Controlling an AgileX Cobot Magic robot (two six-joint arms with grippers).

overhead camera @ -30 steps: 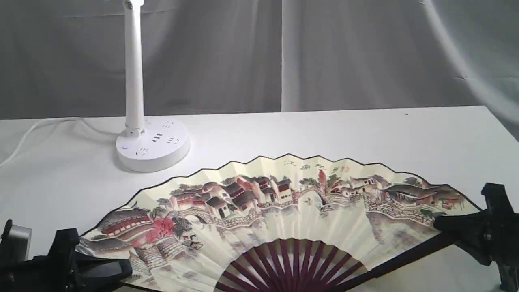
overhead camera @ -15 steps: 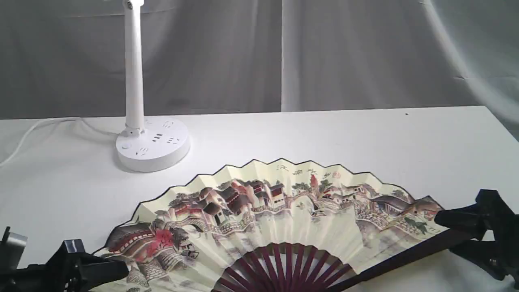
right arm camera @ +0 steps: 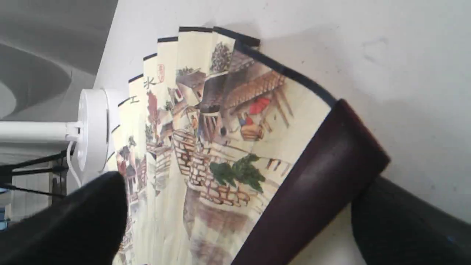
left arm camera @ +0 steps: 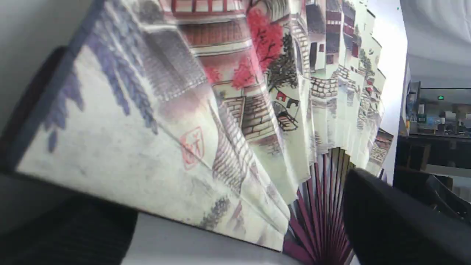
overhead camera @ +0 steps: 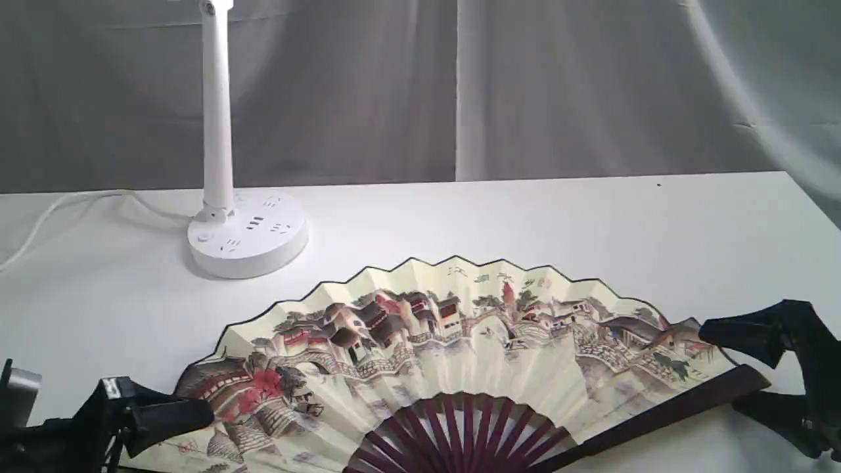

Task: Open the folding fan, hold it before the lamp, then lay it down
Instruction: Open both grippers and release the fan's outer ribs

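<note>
My left gripper [overhead camera: 171,424], at the lower left of the exterior view, stands with its black fingers spread wide and grasps nothing; my right gripper [overhead camera: 723,365], at the lower right, is spread just as wide, and the dark maroon guard lies loose between its two fingers. The large pleated cream paper fan painted with village houses and red trees [overhead camera: 460,341] lies fully spread and flat on the white table [overhead camera: 591,217], filling the lower middle of the view, ribs toward the bottom edge. The white desk lamp with a tall slim pole and round socketed base [overhead camera: 246,236] stands at the upper left, apart from the fan's scalloped edge. Its white cord [overhead camera: 39,217] trails off to the left edge. A grey curtain [overhead camera: 328,98] hangs behind the table.
</note>
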